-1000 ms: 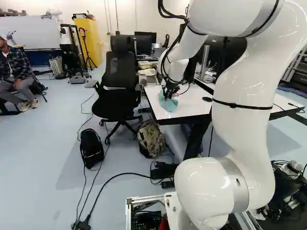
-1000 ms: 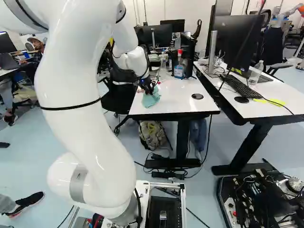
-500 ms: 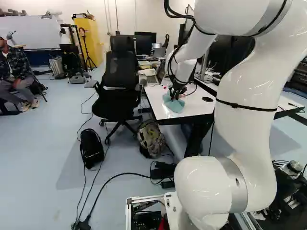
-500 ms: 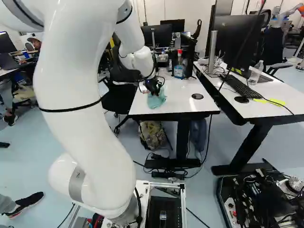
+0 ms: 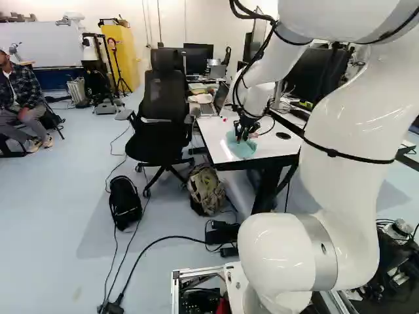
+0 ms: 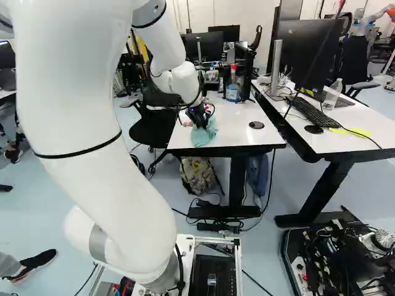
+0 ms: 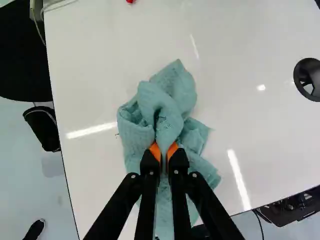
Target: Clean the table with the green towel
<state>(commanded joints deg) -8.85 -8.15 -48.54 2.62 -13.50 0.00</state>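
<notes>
Hand (image 5: 241,138) grips towel (image 7: 172,95); only wrist view shows orange pads (image 7: 155,151).

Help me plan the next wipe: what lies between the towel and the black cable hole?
Only bare tabletop, with a spot of glare, between towel and black cable hole; the wrist view shows this.

The crumpled blue-green cloth towel (image 7: 175,90) is marked by soft, matt, rough-looking folds. Streaks of light are mirrored in the smooth, glossy white tabletop (image 7: 250,115). The curved white arm (image 5: 357,98) is finished in smooth gloss and ringed by a grey, metallic-looking band (image 5: 325,254). Matt cloth is seen on the patterned tan-and-grey backpack (image 5: 207,190).
</notes>
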